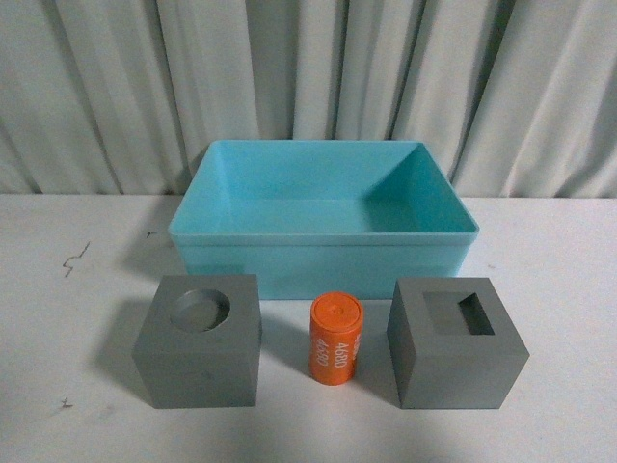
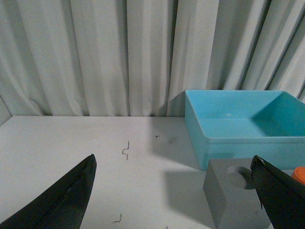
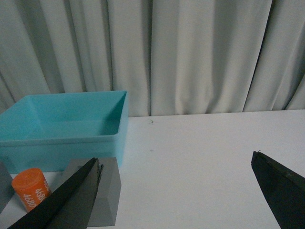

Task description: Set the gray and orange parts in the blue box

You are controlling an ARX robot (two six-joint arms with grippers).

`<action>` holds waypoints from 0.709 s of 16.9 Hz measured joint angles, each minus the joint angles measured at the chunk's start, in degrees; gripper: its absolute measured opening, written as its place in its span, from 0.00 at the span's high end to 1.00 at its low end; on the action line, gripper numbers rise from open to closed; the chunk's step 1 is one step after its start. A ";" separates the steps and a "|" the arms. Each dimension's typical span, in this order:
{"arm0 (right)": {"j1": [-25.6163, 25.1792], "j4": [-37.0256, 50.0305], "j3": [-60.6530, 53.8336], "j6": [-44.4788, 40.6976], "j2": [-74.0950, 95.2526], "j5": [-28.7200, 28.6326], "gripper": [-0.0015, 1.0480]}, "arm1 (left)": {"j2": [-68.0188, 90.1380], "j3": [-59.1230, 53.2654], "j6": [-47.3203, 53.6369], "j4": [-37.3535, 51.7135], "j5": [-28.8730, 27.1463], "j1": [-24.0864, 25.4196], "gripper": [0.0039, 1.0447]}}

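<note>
In the front view a gray cube with a round recess [image 1: 199,340] stands front left, an orange cylinder with white lettering [image 1: 335,338] in the middle, and a gray cube with a rectangular recess [image 1: 457,341] front right. The empty blue box [image 1: 323,246] sits just behind them. Neither arm shows in the front view. My left gripper [image 2: 174,195] is open and empty, with the round-recess cube [image 2: 236,198] by one finger and the blue box [image 2: 243,138] beyond. My right gripper [image 3: 174,195] is open and empty; the rectangular-recess cube [image 3: 106,193], the cylinder [image 3: 31,188] and the box [image 3: 62,138] lie to one side.
The parts rest on a white tabletop [image 1: 77,289] with a few small dark marks [image 2: 126,151]. A pale pleated curtain [image 1: 308,68] hangs close behind the box along the table's far edge.
</note>
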 joint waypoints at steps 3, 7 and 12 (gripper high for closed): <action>0.00 0.00 0.00 0.00 0.00 -0.02 0.06 | 0.00 0.00 0.00 0.00 0.00 0.00 0.06; 0.00 0.00 0.00 -0.13 0.00 -0.02 0.23 | 0.00 0.00 0.00 0.00 0.00 0.00 0.06; 0.00 0.00 0.00 -0.15 0.00 -0.02 0.06 | 0.00 0.00 0.00 0.00 0.00 0.00 0.06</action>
